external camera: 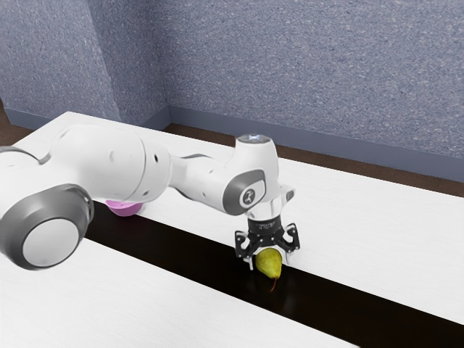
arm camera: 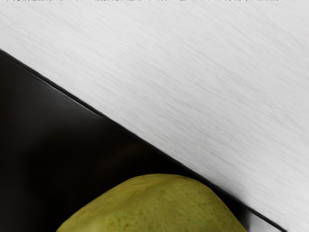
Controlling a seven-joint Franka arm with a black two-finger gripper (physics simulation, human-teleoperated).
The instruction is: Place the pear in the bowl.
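Step in hand, as judged: grasping. The black two-finger gripper (external camera: 270, 265) points down over the yellow-green, speckled pear (external camera: 268, 262), fingers spread, one to either side of the fruit; no two-sided pinch visible. Pear location: on the glossy black strip (external camera: 210, 267) across the white, faintly grained table (external camera: 348, 210), well apart from the pink rounded bowl (external camera: 125, 209), which is partly behind the arm.

Next move: close on the pear's wide part, check the hold, lift, then carry toward the exterior view's left and lower into the bowl.

Specimen: plump body narrowing to a thin reddish-brown stem, which points away from the gripper. Curved skin may roll if pinched off-centre.
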